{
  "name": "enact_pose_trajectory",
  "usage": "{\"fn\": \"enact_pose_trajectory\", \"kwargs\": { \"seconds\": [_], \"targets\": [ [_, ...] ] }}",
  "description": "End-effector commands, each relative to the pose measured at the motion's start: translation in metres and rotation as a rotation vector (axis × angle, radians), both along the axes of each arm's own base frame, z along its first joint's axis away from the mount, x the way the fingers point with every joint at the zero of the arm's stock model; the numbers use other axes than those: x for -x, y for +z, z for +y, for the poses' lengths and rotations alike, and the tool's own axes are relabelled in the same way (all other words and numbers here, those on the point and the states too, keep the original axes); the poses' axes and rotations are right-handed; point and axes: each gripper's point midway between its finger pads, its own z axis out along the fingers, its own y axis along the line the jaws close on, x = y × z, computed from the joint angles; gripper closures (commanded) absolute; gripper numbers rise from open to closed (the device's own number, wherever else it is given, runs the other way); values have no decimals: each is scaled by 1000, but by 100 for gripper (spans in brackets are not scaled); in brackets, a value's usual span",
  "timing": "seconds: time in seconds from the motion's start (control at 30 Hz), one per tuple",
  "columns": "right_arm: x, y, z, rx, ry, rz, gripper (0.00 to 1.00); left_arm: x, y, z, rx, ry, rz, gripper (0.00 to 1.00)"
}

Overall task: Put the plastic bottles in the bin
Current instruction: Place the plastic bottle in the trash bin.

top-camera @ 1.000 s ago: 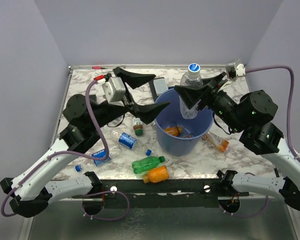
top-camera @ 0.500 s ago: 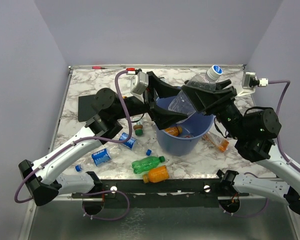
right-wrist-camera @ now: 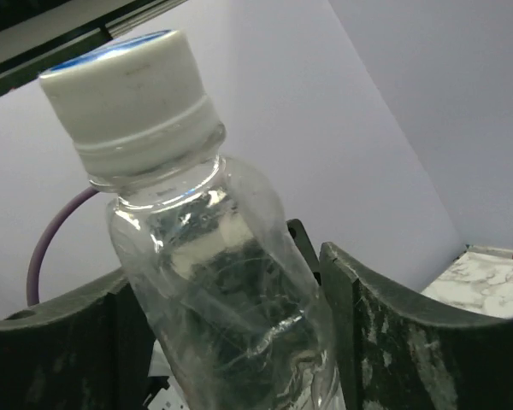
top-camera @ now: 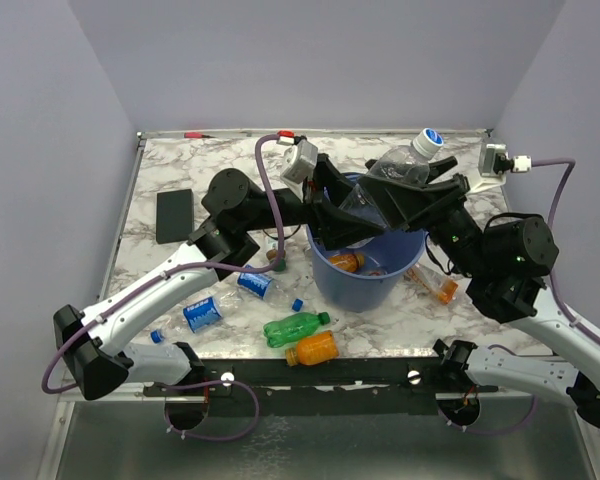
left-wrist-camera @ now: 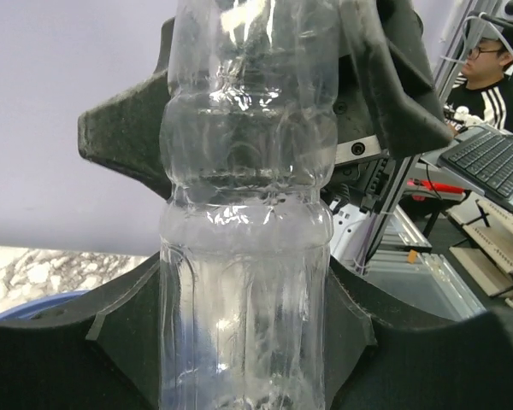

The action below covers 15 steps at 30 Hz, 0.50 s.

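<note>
A clear bottle (top-camera: 390, 185) with a white and blue cap hangs tilted over the blue bin (top-camera: 325, 265). My right gripper (top-camera: 412, 195) is opening around its upper part, just below the cap (right-wrist-camera: 124, 81). My left gripper (top-camera: 358, 222) grips its lower part from the left; in the left wrist view its fingers (left-wrist-camera: 124, 333) press both sides of the bottle (left-wrist-camera: 244, 256). An orange bottle (top-camera: 345, 262) lies inside the bin. A green bottle (top-camera: 295, 328), an orange one (top-camera: 313, 349), two blue-labelled ones (top-camera: 255, 283) (top-camera: 202, 312) and a brown one (top-camera: 276, 255) lie left of and in front of the bin.
Another orange bottle (top-camera: 436, 286) lies on the table right of the bin. A flat black rectangle (top-camera: 175, 215) lies at the left. Blue caps (top-camera: 297, 304) sit on the blue-labelled bottles. A red marker (top-camera: 195, 134) lies at the back edge.
My left gripper swung right from wide open beside the bin and closed round the bottle's lower part. My right gripper tilted the bottle, its cap now pointing to the right.
</note>
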Motion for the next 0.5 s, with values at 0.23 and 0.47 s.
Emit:
{"fn": "enact_pose_trajectory", "kwargs": {
  "seconds": [0.23,0.47],
  "targets": [
    [-11,-8,-71,187,-308,73,0,-43,-2,15,-36,306,-30,77],
    [-1,-58,-167,124,-584,118,0,-104,-49,11,-154,569,26,78]
  ]
}}
